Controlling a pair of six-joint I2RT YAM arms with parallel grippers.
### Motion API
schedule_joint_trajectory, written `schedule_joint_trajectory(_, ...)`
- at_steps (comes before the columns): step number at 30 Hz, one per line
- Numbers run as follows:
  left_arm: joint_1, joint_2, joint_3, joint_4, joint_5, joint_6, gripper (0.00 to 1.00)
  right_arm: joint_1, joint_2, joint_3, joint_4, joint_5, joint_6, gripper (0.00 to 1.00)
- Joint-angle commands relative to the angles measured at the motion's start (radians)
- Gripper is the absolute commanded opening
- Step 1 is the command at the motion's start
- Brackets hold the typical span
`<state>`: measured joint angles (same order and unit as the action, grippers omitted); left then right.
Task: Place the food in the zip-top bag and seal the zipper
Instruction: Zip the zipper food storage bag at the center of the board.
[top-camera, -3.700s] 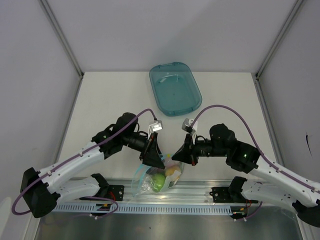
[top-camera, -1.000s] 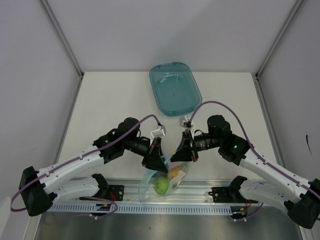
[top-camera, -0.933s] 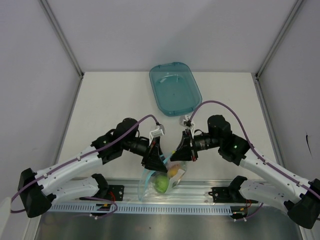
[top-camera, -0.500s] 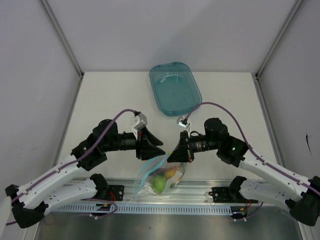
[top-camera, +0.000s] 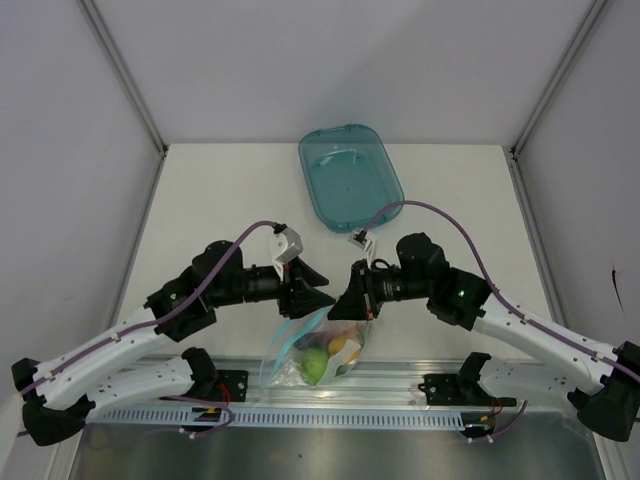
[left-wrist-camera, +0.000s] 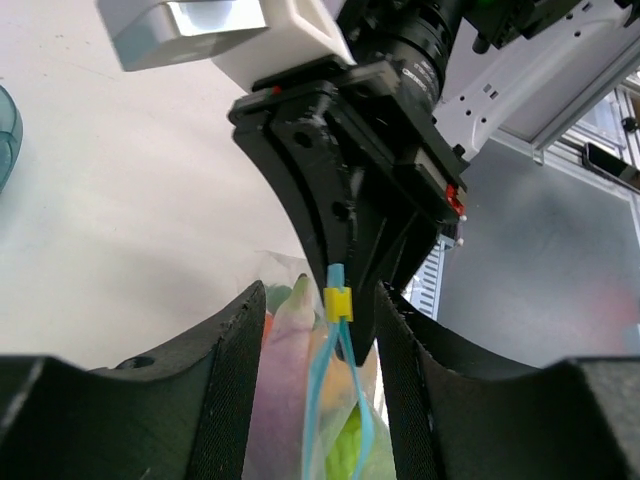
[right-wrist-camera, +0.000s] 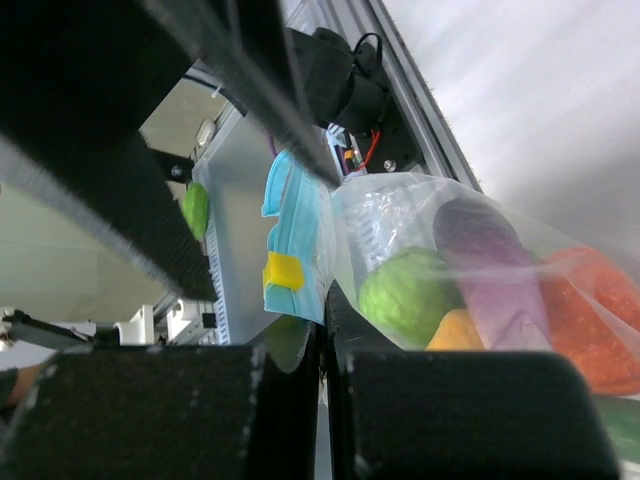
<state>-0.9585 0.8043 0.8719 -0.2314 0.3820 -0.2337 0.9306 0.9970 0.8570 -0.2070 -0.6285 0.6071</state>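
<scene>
White table (top-camera: 220, 200), zip-top bag (top-camera: 283, 362) holding food (top-camera: 316, 366) — right jaws clamping zipper (right-wrist-camera: 305, 230), left jaws apart.

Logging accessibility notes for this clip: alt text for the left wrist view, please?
The left pincer stands open, its black fingers either side of the light blue zipper of the zip-top bag, which carries a yellow slider. Opposite, the right pincer is shut on that strip near the slider. Blurred food shows through the bag.
</scene>
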Motion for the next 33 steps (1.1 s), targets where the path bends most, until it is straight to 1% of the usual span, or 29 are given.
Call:
schedule_joint_trajectory(1, -0.034, -0.014, 0.039, -0.012, -0.064, 0.051, 0.52, 0.005, 0.008, 0.06, -0.014, 0.053, 0.049, 0.0)
schedule_joint_trajectory(5, -0.046, -0.025, 0.026, -0.013, -0.086, 0.057, 0.53, 0.005, 0.012, 0.068, -0.025, 0.062, 0.059, 0.0)
schedule_joint_trajectory(14, -0.074, -0.01, 0.007, -0.017, -0.124, 0.068, 0.41, 0.017, 0.006, 0.077, -0.034, 0.079, 0.069, 0.0)
schedule_joint_trajectory(18, -0.08, 0.007, 0.021, -0.019, -0.121, 0.071, 0.41, 0.02, 0.008, 0.08, -0.035, 0.081, 0.066, 0.0)
schedule_joint_trajectory(22, -0.088, 0.024, 0.024, -0.02, -0.121, 0.074, 0.47, 0.024, 0.006, 0.082, -0.032, 0.079, 0.063, 0.0)
schedule_joint_trajectory(25, -0.091, 0.032, 0.021, -0.017, -0.121, 0.073, 0.45, 0.024, 0.008, 0.08, -0.032, 0.073, 0.059, 0.0)
schedule_joint_trajectory(26, -0.091, 0.035, 0.021, -0.019, -0.123, 0.073, 0.39, 0.025, 0.006, 0.08, -0.032, 0.072, 0.057, 0.0)
schedule_joint_trajectory(28, -0.091, 0.035, 0.022, -0.022, -0.123, 0.074, 0.3, 0.025, 0.006, 0.08, -0.035, 0.073, 0.056, 0.0)
schedule_joint_trajectory(29, -0.091, 0.035, 0.021, -0.022, -0.126, 0.074, 0.22, 0.025, 0.003, 0.082, -0.035, 0.073, 0.053, 0.0)
schedule_joint_trajectory(31, -0.091, 0.03, 0.022, -0.029, -0.132, 0.071, 0.15, 0.028, -0.001, 0.082, -0.042, 0.084, 0.04, 0.0)
schedule_joint_trajectory(32, -0.091, 0.027, 0.021, -0.034, -0.144, 0.07, 0.06, 0.028, -0.004, 0.082, -0.045, 0.088, 0.036, 0.0)
schedule_joint_trajectory(33, -0.091, 0.026, 0.022, -0.037, -0.144, 0.07, 0.01, 0.031, -0.012, 0.08, -0.048, 0.096, 0.03, 0.0)
